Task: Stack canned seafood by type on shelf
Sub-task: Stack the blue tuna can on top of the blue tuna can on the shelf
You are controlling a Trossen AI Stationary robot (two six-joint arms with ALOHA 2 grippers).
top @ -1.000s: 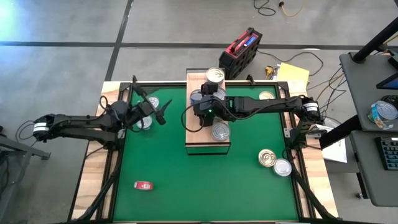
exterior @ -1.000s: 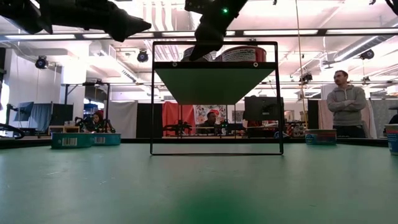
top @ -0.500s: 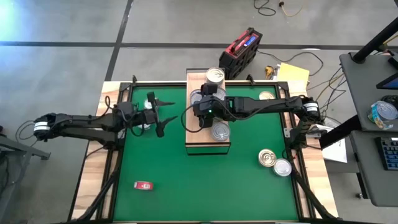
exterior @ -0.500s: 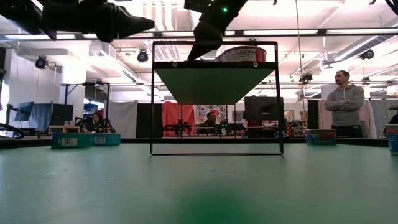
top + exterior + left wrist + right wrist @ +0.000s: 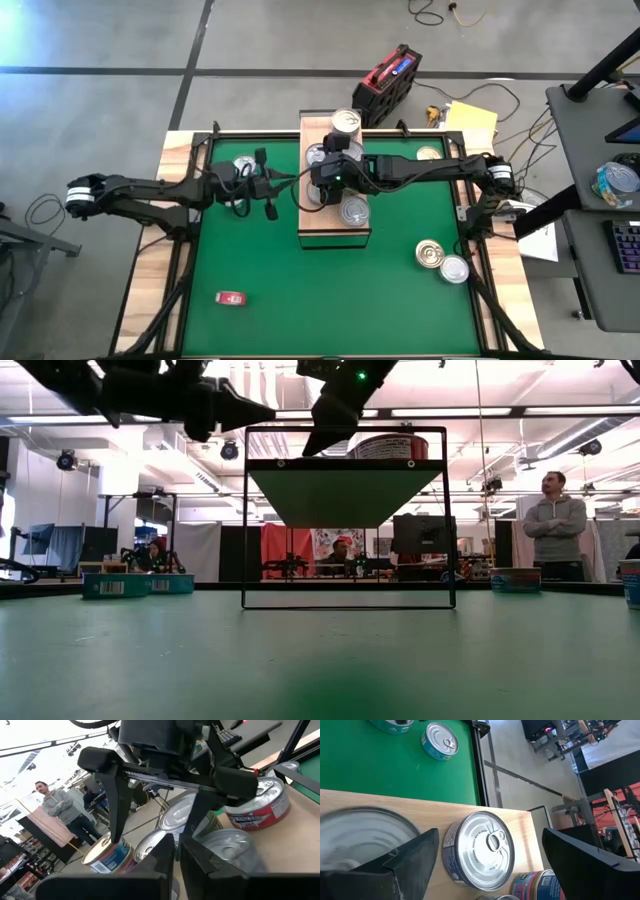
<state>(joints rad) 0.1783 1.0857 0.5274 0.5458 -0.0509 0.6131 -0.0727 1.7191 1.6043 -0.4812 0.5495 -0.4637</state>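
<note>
Fig.: left gripper [image 5: 268,186] has snapped shut empty, moved toward shelf [image 5: 334,235]. Right gripper [image 5: 322,183] spread wide over shelf tins [image 5: 355,211]. Likely next: pick among remaining mat tins [image 5: 244,164].

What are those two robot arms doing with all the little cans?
They are sorting canned seafood onto a small wooden shelf in the middle of the green mat. The right gripper hovers over the shelf with its jaws open, above a silver-lidded can standing there. The left gripper is next to the shelf, jaws shut and holding nothing. Several more cans wait on the mat.
</note>
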